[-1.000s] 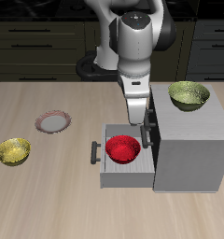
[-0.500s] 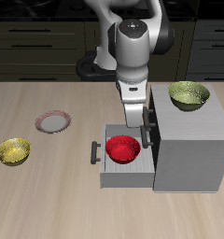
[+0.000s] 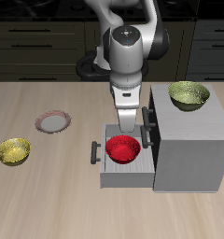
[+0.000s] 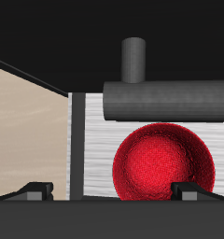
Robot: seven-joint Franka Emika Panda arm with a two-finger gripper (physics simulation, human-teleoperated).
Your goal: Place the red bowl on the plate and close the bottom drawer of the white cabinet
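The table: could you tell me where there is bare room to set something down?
Bare table runs along the front edge, and between the plate and the bottom drawer. It is crowded at the drawer: the red bowl fills it, with the tool just above.

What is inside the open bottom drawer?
The red bowl sits in the bottom drawer, and looks empty. The drawer floor under the bowl is covered, and the arm hides the drawer's back part in the exterior view.

A light wooden table (image 3: 58, 196) is seen. A white cabinet (image 3: 189, 149) is set on it. A plate (image 3: 53, 122) is laid farther off, and a yellow-green bowl (image 3: 13, 151) is placed near the plate, closer to the front edge.
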